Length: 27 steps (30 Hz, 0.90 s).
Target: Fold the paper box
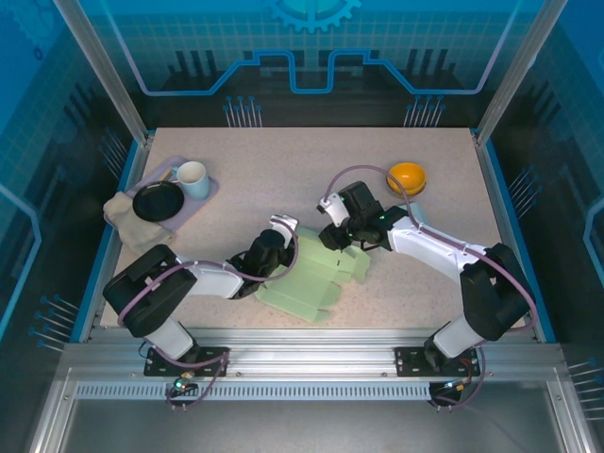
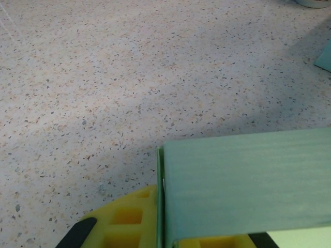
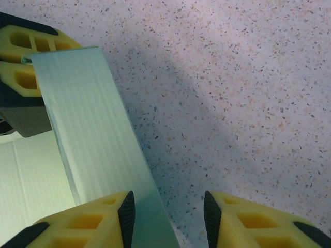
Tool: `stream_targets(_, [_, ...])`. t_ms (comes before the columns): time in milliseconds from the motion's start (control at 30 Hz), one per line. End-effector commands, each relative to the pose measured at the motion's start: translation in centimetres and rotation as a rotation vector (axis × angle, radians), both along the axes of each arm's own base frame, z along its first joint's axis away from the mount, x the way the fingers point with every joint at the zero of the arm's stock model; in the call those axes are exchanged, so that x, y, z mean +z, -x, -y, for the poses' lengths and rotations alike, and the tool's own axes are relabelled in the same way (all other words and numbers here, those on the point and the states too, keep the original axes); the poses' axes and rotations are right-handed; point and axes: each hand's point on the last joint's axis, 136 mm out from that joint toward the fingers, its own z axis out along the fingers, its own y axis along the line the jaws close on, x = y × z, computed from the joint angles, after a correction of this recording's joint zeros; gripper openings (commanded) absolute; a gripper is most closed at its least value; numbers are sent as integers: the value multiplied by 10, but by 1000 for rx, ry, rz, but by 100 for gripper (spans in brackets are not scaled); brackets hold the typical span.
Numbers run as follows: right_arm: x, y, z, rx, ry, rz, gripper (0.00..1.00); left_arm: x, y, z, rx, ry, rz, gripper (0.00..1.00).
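Note:
The pale green paper box (image 1: pixel 311 283) lies partly flattened on the table between the two arms, with one panel raised at its far edge. My left gripper (image 1: pixel 283 241) is shut on that upright panel (image 2: pixel 243 181), whose edge is pinched between the yellow fingers (image 2: pixel 124 219). My right gripper (image 1: pixel 335 231) is open at the panel's other end. In the right wrist view the panel (image 3: pixel 88 129) runs along the left pad (image 3: pixel 126 214), and bare table shows between the right gripper's (image 3: pixel 168 212) jaws. The left gripper's fingers (image 3: pixel 18 57) hold the panel's far end there.
An orange bowl (image 1: pixel 407 176) sits at the back right. At the back left a purple tray (image 1: pixel 209 192) carries a light blue mug (image 1: pixel 192 178) and a black dish (image 1: pixel 157 201), with a beige cloth (image 1: pixel 121 212) beside it.

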Motion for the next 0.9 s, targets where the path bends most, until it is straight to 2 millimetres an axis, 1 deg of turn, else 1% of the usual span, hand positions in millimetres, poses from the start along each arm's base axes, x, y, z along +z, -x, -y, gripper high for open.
stream_targets(0, [-14, 20, 5, 22, 30, -69, 43, -13, 10, 4, -57, -15, -33, 5])
stream_targets(167, [-20, 23, 5, 30, 46, -83, 43, -26, 12, 0, -40, -47, -76, 19])
stream_targets(300, [-23, 24, 4, 36, 54, -87, 43, -29, 15, -2, -35, -49, -104, 25])
stream_targets(433, [-21, 23, 4, 36, 59, -80, 43, -28, 18, -11, -1, -57, -117, 27])
stream_targets(467, [-21, 23, 4, 36, 61, -78, 43, -27, 18, -13, 8, -58, -120, 26])
stream_targets(533, [-21, 22, 5, 35, 64, -77, 43, -27, 18, -18, 36, -59, -131, 11])
stream_targets(633, [-20, 22, 4, 33, 59, -76, 42, -29, 18, -18, 41, -73, -145, 0])
stream_targets(700, [-19, 21, 3, 30, 55, -75, 42, -31, 15, -23, 72, -93, -147, 0])
stream_targets(867, [-9, 20, 1, -1, 29, -54, 42, -34, 9, -33, 140, -129, -137, 0])
